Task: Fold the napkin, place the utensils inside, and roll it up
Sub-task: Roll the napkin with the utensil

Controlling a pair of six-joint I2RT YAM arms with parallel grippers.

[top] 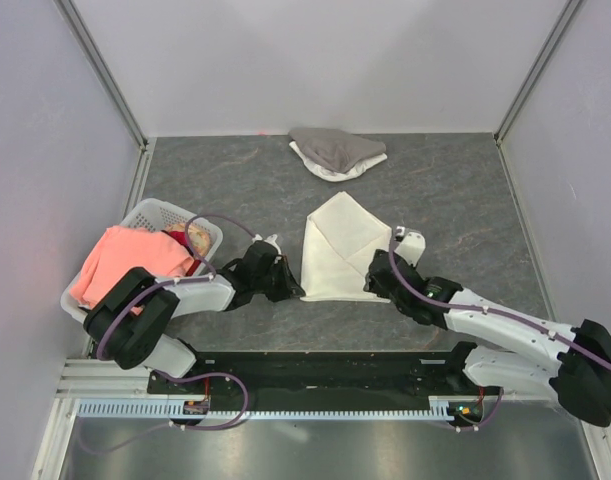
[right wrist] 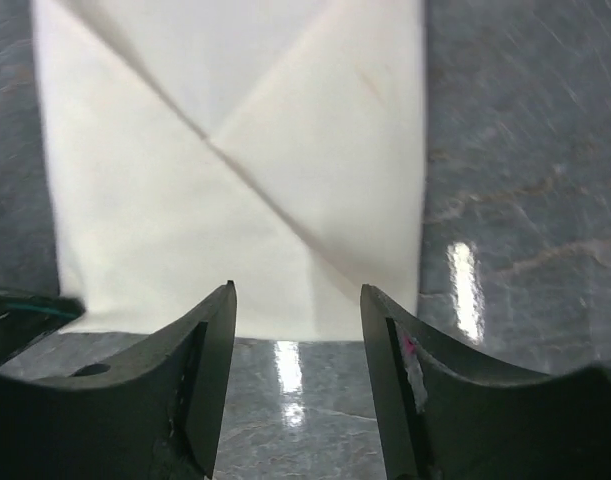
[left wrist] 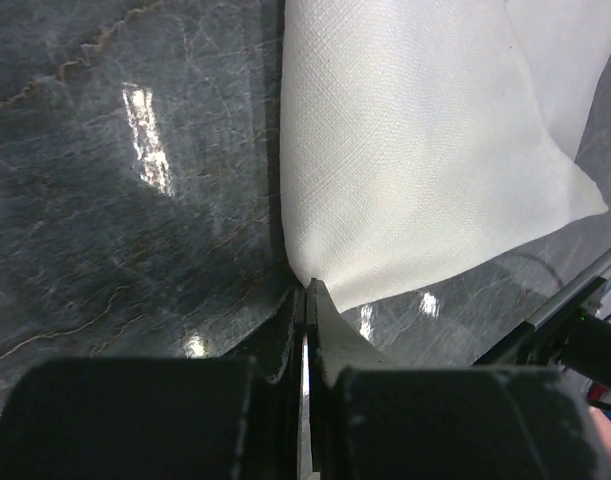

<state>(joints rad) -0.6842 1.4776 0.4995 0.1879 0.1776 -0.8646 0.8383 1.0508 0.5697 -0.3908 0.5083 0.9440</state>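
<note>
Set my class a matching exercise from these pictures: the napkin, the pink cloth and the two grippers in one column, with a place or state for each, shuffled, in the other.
Column one
1. napkin
2. pink cloth
3. left gripper
4. right gripper

Column two
A. open, at the napkin's edge
B. folded, in the middle of the table
C. in the basket on the left
D. shut on a corner of the napkin

Pairs: 1-B, 2-C, 3-D, 4-A
</note>
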